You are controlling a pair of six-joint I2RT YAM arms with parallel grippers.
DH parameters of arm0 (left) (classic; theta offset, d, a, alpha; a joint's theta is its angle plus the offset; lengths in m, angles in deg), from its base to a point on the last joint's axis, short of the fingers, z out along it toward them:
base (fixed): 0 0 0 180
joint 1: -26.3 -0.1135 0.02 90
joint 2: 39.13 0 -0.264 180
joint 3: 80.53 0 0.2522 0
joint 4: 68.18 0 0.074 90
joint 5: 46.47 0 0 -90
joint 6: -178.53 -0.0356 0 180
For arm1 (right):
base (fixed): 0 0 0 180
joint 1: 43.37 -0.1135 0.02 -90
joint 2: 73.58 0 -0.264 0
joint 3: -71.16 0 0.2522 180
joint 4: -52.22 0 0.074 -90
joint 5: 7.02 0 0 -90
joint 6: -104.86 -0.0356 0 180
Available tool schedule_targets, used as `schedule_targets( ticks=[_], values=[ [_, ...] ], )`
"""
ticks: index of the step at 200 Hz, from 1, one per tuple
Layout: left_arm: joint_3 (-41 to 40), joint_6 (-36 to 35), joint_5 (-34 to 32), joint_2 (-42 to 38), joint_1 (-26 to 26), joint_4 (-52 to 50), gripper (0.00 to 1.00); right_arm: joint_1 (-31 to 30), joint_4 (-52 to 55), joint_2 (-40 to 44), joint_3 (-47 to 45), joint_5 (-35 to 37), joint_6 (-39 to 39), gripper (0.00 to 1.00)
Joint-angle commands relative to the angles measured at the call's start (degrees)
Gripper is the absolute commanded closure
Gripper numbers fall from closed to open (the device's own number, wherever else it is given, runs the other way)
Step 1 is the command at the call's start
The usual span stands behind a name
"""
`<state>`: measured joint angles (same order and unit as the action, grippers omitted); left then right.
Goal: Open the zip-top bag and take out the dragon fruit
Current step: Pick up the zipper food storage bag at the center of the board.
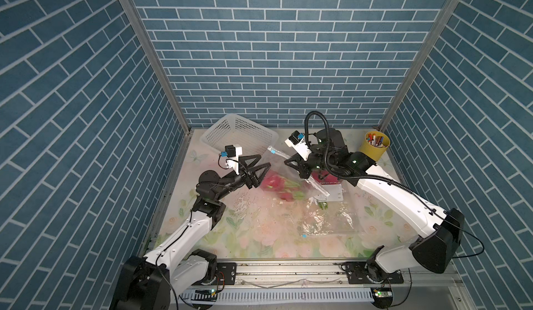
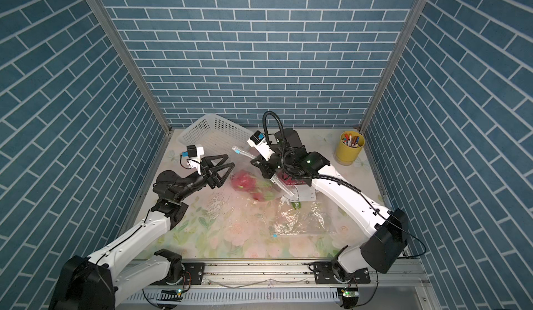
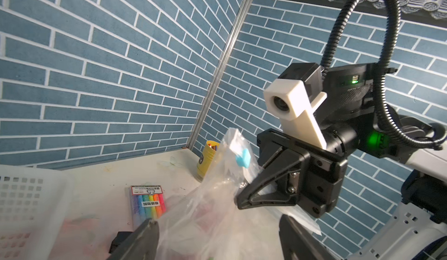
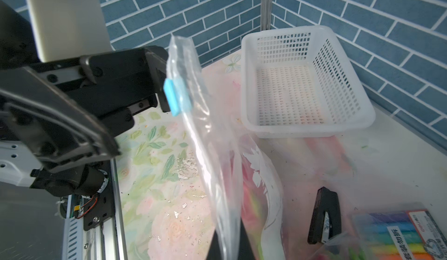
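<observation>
My left pincer (image 1: 265,160) stood open and empty, just in front of the basket (image 1: 239,134), aimed at the zip-top bag (image 4: 212,150). The dragon fruit (image 1: 274,184) lay inside the bag on the surface (image 1: 245,230), farther forward of the basket. My right pincer (image 1: 287,163) was clamped on the bag's zip edge, holding it up. I judged the fruit not yet out. Next I needed to find the mouth, reach in with the left pincer and close on the fruit.

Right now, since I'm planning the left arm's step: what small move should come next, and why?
Probably close the left gripper on the blue slider: its jaws stand open close beside it, while the right gripper is shut on the top edge of the zip-top bag, holding it up, with the dragon fruit inside.
</observation>
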<state>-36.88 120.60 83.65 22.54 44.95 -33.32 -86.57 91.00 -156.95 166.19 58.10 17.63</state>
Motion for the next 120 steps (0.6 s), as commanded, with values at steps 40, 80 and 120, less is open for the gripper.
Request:
schedule_targets(
  ticks=[40,80,120],
  values=[
    [4.8,-1.3,3.3,8.5,-0.1,7.8,0.31,1.1,0.7,-0.1,-0.1,-4.9,-1.8,1.00],
    [7.9,1.3,8.9,11.1,1.7,7.7,0.96,1.9,0.3,-0.2,-0.8,-3.5,-2.2,1.00],
    [8.1,0.0,8.1,10.5,4.4,3.1,1.00,2.3,1.0,0.8,0.2,3.3,-1.2,0.62]
  ],
)
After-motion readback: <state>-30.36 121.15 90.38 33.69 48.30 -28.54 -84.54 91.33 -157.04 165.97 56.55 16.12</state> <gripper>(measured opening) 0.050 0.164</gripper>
